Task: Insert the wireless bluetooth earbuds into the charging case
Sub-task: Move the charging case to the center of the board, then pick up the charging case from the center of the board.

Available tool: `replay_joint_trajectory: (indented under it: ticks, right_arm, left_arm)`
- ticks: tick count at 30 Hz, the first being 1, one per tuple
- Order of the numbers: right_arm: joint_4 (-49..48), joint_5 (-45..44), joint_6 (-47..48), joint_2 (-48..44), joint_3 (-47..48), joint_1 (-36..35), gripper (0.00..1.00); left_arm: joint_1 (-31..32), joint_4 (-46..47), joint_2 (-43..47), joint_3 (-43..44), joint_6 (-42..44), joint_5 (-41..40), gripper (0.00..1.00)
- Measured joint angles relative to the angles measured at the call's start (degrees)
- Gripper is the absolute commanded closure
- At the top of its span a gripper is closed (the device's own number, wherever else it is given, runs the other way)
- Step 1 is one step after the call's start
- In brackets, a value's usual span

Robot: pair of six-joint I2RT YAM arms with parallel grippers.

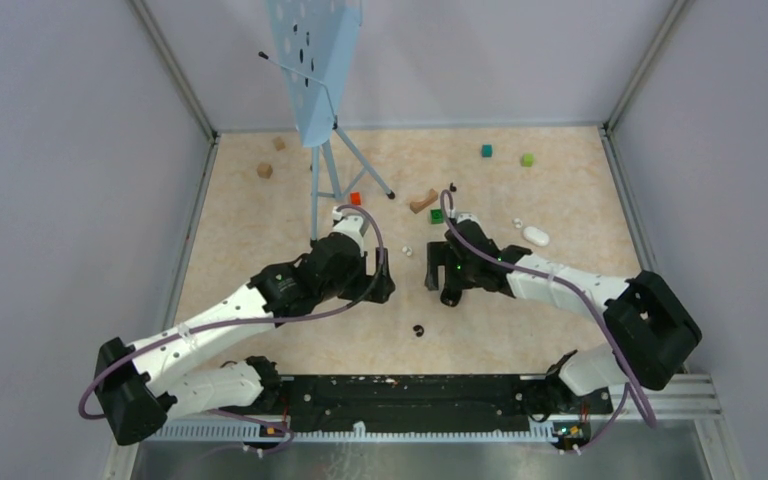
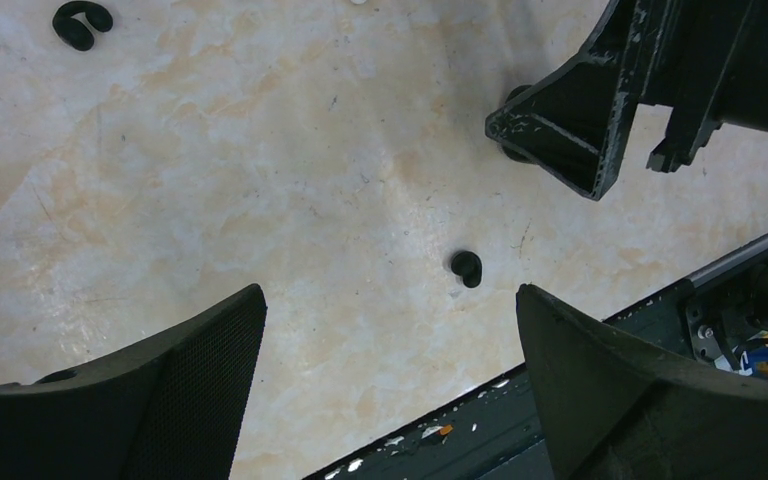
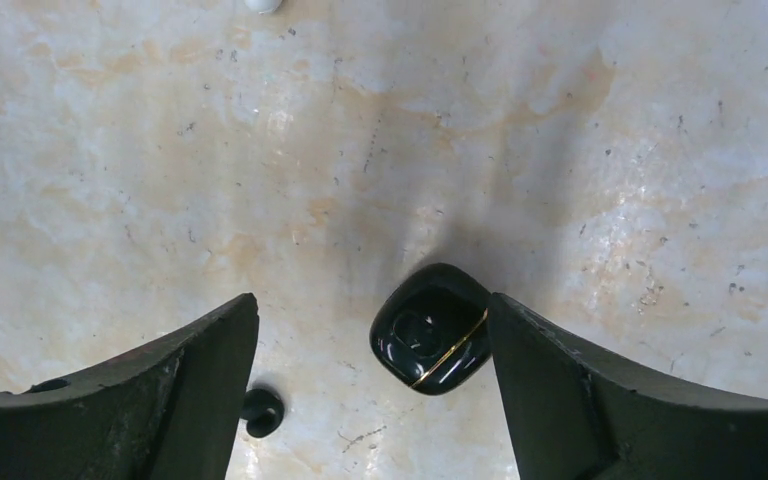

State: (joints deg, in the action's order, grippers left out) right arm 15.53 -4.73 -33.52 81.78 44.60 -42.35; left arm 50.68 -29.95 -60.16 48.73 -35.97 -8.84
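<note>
The charging case [image 3: 430, 328], glossy black with a thin gold line, lies on the table between the jaws of my open right gripper [image 3: 372, 300], close against the right-hand finger [image 3: 580, 400]. A recessed well shows in its upper face. One black earbud [image 3: 262, 410] rests beside the opposite finger. In the top view the right gripper [image 1: 438, 285] partly hides the case. A second black earbud [image 2: 467, 268] [image 1: 418, 329] lies ahead of my open, empty left gripper [image 2: 388, 292] [image 1: 387, 290]. Tiny white earbuds [image 1: 407, 250] sit just beyond both grippers.
A black C-shaped piece [image 2: 82, 22] lies on the table. A white oval case [image 1: 535, 235] and white buds [image 1: 516, 222] sit at the right. A blue stand on a tripod [image 1: 320, 150], coloured cubes [image 1: 355, 198] and wooden blocks [image 1: 423, 202] stand farther back. The black rail [image 1: 410, 395] runs along the near edge.
</note>
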Motion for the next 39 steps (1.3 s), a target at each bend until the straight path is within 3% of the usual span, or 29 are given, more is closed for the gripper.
replay_joint_trajectory:
  ticks: [10,17,24,39]
  right_arm:
    - [12.1,-5.5,-12.6,-4.2,1.9,-0.2,0.20]
    - [14.5,-6.5,-19.3,-3.9,1.6,-1.1,0.23]
    - [16.7,-8.6,-21.7,3.0,5.0,-3.5,0.32]
    - [15.3,-9.2,-19.2,8.8,6.5,-4.7,0.46]
  left_arm:
    - [0.0,0.0,0.3,-2.3,-0.1,0.1,0.01]
    - [0.0,0.4,0.3,-3.4,-0.1,0.5,0.01]
    - [0.0,1.3,0.3,-3.4,-0.2,0.7,0.01]
    - [-0.2,1.9,-0.9,-3.4,-4.0,-0.2,0.01]
